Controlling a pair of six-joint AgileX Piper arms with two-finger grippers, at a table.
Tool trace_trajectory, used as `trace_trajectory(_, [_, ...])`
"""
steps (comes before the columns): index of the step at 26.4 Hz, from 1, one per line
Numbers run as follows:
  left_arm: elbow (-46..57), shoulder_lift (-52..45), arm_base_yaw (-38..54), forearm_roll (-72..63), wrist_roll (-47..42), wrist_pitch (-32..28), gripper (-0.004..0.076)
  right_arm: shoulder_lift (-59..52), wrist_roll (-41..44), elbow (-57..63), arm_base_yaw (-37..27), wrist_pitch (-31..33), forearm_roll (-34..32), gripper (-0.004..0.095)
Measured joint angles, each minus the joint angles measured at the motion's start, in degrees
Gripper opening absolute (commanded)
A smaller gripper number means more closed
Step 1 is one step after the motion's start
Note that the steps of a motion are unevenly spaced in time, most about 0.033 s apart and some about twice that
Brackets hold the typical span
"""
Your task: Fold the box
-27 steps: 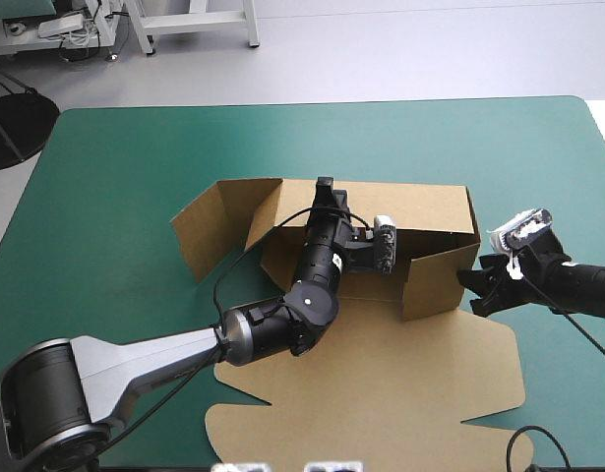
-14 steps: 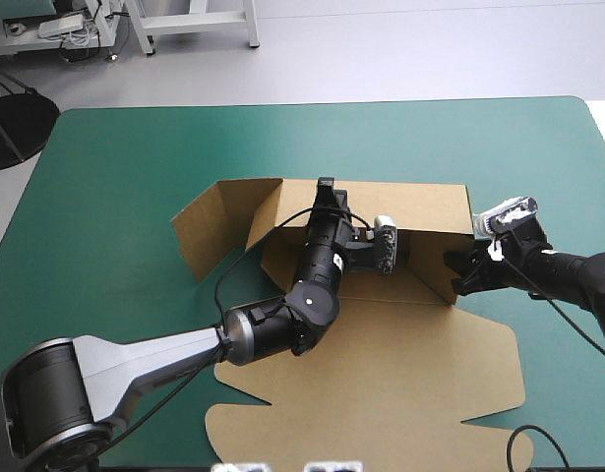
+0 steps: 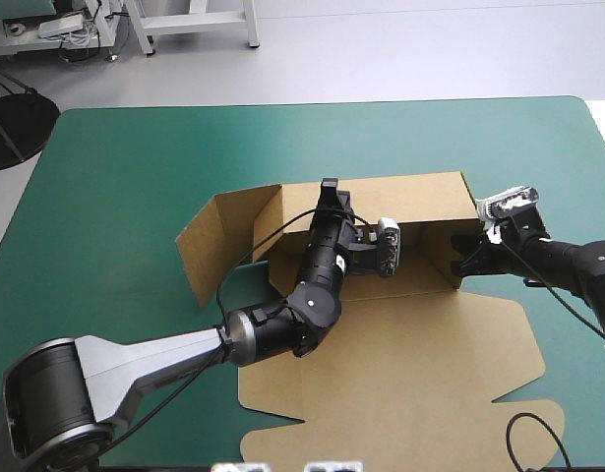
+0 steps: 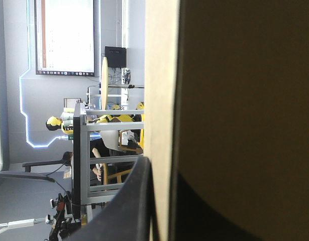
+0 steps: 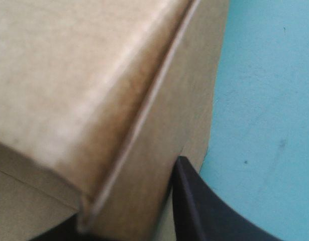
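The brown box (image 3: 420, 393) lies as a cut sheet on the table, with its back wall (image 3: 400, 202) raised. A left flap (image 3: 215, 246) angles outward, and a short right side wall (image 3: 450, 258) is turned in. My left gripper (image 3: 328, 193) sits at the top edge of the back wall. In the left wrist view the board edge (image 4: 162, 100) runs between the fingers (image 4: 126, 206), which are shut on it. My right gripper (image 3: 467, 264) is at the right side wall. In the right wrist view a folded board corner (image 5: 94, 110) sits between its fingers (image 5: 199, 206).
The teal-green cover (image 3: 135, 167) shows on all sides of the box, widest at the far and left parts of the table. The flat lid's scalloped near edge (image 3: 282, 433) reaches close to the table's front edge.
My right gripper moved left and slightly up, swinging the right side wall in toward the back wall. The back wall stands about as upright as before, and the flat sheet slid a little to the right.
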Motion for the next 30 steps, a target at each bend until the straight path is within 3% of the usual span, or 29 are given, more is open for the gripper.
trace_trajectory(5, [0.00,0.00,0.00,0.00,0.00,0.06,-0.0007,0.00,-0.32,0.00,0.00,0.00,0.04,0.0002])
trace_trajectory(8, [0.00,0.00,0.00,0.00,0.00,0.06,0.0039,0.00,-0.65,0.00,0.00,0.06,0.04,0.0002])
trace_trajectory(15, [0.18,0.00,-0.10,-2.09,-0.16,-0.77,0.0396,0.07,-0.83,-0.05,-0.09,0.13,-0.06,0.0002])
trace_trajectory(17, [0.37,0.00,-0.24,-3.00,-0.16,-1.17,0.0467,0.14,-0.83,-0.05,-0.09,0.13,-0.21,0.0002])
trace_trajectory(25, [0.55,0.34,-0.35,-4.78,-0.23,-1.92,0.0483,0.14,-0.99,-0.19,-0.09,0.24,-1.03,0.0002])
trace_trajectory(30, [0.67,0.46,-2.04,-3.15,-1.81,2.35,0.0483,0.14,-0.91,-0.24,-0.09,0.26,-1.07,0.0002])
